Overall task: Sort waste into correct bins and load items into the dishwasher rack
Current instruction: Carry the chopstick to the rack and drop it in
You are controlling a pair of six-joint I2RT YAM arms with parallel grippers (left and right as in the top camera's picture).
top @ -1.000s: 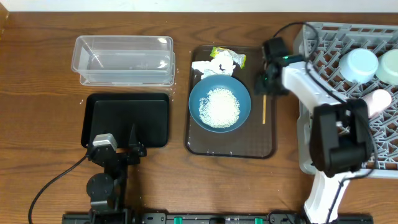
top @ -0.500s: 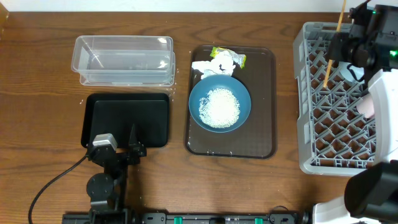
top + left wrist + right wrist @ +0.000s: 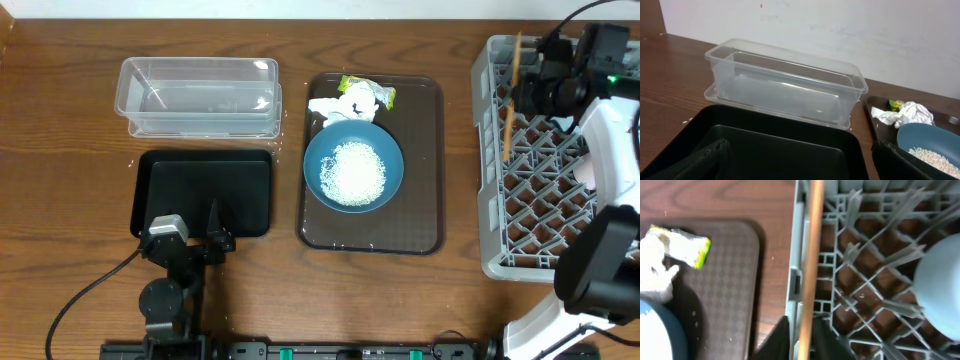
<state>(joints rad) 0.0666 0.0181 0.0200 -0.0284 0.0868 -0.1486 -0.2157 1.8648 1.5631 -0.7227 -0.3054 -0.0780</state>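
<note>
My right gripper (image 3: pixel 530 82) is shut on the thin wooden stick (image 3: pixel 511 95) and holds it over the left part of the grey dishwasher rack (image 3: pixel 520 235). In the right wrist view the stick (image 3: pixel 811 255) runs up from between my fingers (image 3: pixel 802 337) along the rack's left wall (image 3: pixel 798 240), with the light-blue bowl (image 3: pixel 940 280) in the rack at right. The deep-blue dish (image 3: pixel 353 167) holds white rice (image 3: pixel 352 170). Crumpled tissue (image 3: pixel 343 107) and the yellow-green wrapper (image 3: pixel 375 92) lie behind it. My left gripper (image 3: pixel 190 240) rests open over the black tray (image 3: pixel 205 190). The clear tub (image 3: pixel 198 95) is empty.
The dish, tissue and wrapper sit on a dark brown serving tray (image 3: pixel 425 215) in the middle. The pink cup (image 3: pixel 583 170) shows partly behind my right arm. The left wrist view shows the clear tub (image 3: pixel 785 82) beyond the black tray (image 3: pixel 780 150).
My right gripper picked the stick off the brown tray, carried it right above the rack, and has now lowered it toward the rack's left side. The left arm has not moved.
</note>
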